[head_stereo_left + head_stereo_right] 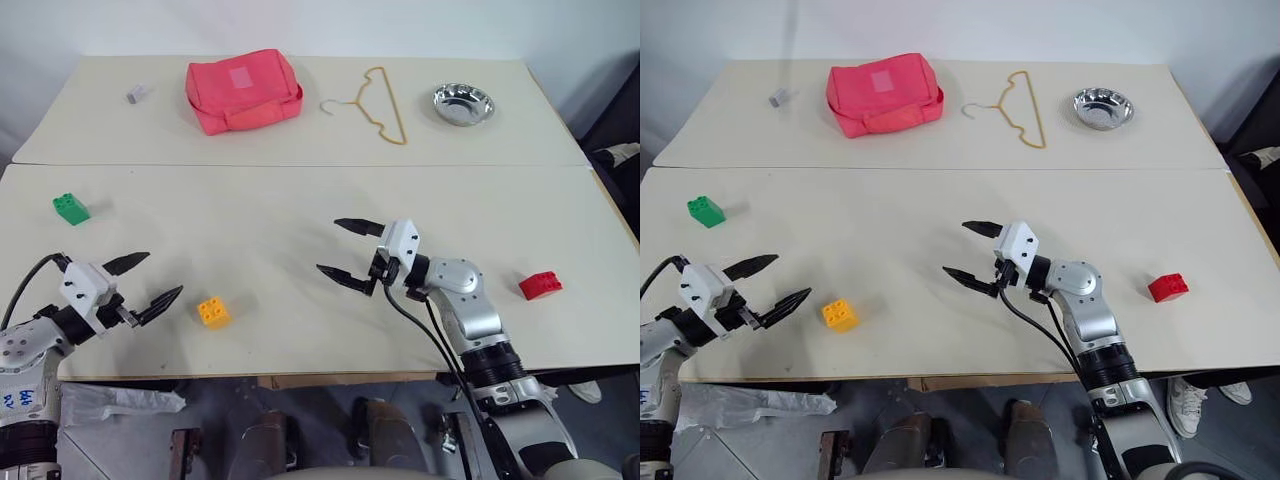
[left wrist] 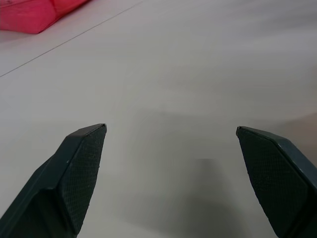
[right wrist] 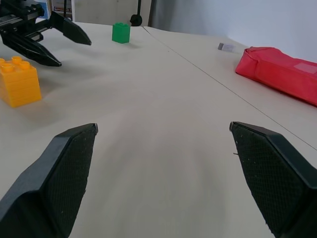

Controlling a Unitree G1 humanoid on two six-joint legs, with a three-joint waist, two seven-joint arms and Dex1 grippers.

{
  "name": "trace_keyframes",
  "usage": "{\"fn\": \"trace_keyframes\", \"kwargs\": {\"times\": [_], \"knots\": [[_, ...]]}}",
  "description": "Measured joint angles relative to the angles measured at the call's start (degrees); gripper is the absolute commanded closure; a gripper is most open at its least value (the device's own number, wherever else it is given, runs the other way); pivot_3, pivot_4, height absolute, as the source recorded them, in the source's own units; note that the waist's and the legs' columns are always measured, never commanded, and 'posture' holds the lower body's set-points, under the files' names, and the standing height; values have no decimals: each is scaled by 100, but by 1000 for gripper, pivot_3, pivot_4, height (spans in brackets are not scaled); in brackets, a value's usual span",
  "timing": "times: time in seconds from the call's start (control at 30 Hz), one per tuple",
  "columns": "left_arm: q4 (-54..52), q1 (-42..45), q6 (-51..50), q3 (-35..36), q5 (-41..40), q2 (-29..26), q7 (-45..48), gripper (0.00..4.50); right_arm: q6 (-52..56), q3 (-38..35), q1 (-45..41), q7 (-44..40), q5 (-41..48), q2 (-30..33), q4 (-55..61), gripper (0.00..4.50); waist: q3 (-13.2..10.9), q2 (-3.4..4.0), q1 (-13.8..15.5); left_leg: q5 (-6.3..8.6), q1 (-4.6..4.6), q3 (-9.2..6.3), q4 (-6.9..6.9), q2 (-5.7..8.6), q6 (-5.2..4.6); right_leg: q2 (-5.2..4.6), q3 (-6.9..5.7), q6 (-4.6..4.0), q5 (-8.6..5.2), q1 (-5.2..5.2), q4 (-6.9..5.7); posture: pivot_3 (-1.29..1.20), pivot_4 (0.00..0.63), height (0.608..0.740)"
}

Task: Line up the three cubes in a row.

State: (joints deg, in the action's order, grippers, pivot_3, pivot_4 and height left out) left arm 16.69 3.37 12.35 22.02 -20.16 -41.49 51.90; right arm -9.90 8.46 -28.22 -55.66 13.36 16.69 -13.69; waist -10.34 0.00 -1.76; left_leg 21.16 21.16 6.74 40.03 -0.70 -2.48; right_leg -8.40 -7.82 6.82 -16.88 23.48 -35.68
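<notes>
Head views (both eyes, same scene): pale desk [image 1: 300, 120], seam running across it. Green cube [image 1: 71, 208] sits far left, nothing touching it. Yellow-orange cube [image 1: 213, 312] is near the front edge, just right of the left gripper [image 1: 140, 283], not touching. Red cube [image 1: 540, 285] lies far right, past the right arm's elbow, well apart from the other two. So the 3 cubes are spread wide, no row. Left gripper is level, pointing fwd and to the right, fingers spread apart, nothing between them. Right gripper [image 1: 350, 250] is over mid-desk, pointing left, fingers also wide apart and empty. At the back: pink bag [image 1: 243, 90], tiny grey-white block [image 1: 136, 94] left of it, wire hanger [image 1: 375, 105] right of the bag, steel bowl [image 1: 463, 104] further right.

Left wrist view: both black fingers [image 2: 74, 183] stand well apart over bare desk surface; a corner of the pink bag shows beyond the seam.

Right wrist view: own fingers [image 3: 59, 183] wide apart, bare desk between. Past them the yellow-orange cube, w/ the left gripper's black tips just beside it, apart from it. Green cube is further off near the desk edge. Pink bag and grey-white block are on the other side, beyond the seam.
</notes>
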Motion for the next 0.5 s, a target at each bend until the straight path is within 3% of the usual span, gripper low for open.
{"fn": "trace_keyframes", "kwargs": {"times": [0.3,0.5], "knots": [[-337,-1,-213,1,-104,64,-100,28,225,-8,470,-36,284,25,650,0,0,0,4,0,1,-1,-1,1,0,-1,0,0,0,0,0,0,150,740],[-1639,159,-761,-792,-360,292,162,28,1432,-566,1026,-27,1203,854,2219,0,0,0,116,1,6,-15,8,8,-2,-7,3,3,2,-7,2,0,150,740]]}}
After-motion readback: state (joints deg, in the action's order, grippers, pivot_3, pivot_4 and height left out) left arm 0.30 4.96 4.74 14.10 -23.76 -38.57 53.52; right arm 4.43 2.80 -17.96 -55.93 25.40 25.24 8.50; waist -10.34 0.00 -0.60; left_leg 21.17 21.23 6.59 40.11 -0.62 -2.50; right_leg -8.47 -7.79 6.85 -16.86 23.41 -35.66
